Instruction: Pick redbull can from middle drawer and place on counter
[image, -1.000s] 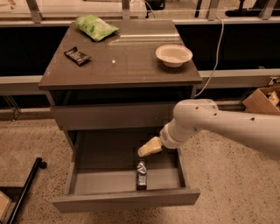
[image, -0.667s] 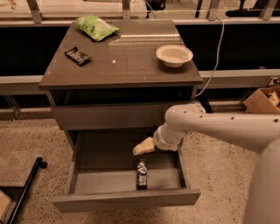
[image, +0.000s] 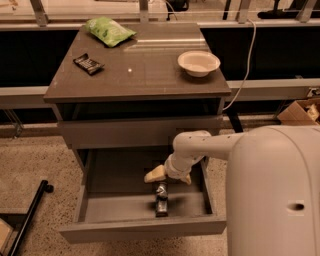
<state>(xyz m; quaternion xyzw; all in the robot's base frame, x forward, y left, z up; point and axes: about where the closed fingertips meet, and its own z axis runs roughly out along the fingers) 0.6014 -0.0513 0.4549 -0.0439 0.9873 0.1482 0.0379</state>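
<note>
Camera view looks down on a drawer cabinet. On the counter (image: 145, 75), at far left, lie a dark snack wrapper (image: 88, 63) and a green bag (image: 109, 31). Below it, the middle drawer (image: 125, 209) is pulled out toward the viewer. The redbull can (image: 161, 199) lies on its side on the drawer floor, near the front wall. The gripper (image: 168, 179) hovers just beyond the can, cream fingers (image: 155, 173) spread apart and holding nothing. A white bowl (image: 198, 62) sits on the counter's right. The white arm (image: 210, 146) reaches in from the right.
</note>
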